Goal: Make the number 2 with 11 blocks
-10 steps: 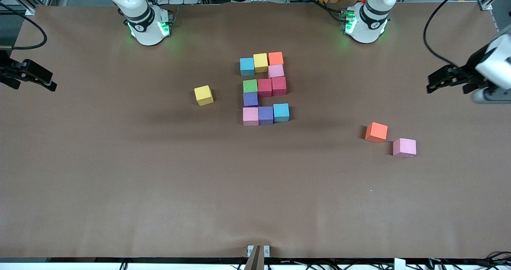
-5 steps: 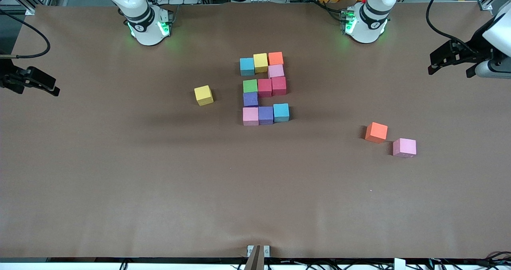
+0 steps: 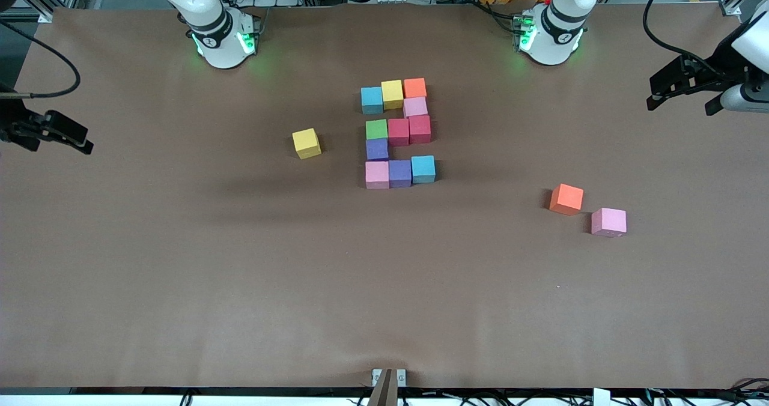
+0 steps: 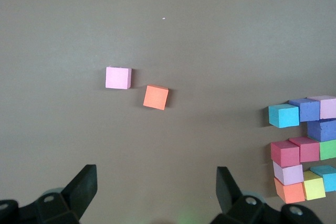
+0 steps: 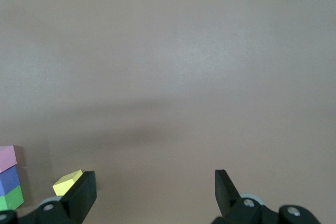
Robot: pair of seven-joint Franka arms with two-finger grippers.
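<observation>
In the front view, the number 2 (image 3: 396,134) lies complete at the tabletop (image 3: 240,274) centre. A spare yellow block (image 3: 306,143) sits at its 9 o'clock, while a spare orange block (image 3: 566,199) and a spare pink block (image 3: 608,221) sit at its 4 o'clock.

In the left wrist view, the left end effector (image 4: 156,190) is wide and empty.

In the right wrist view, the right end effector (image 5: 155,188) is wide and empty.

The blocks look light and stiff; I would grip two flat side faces.
</observation>
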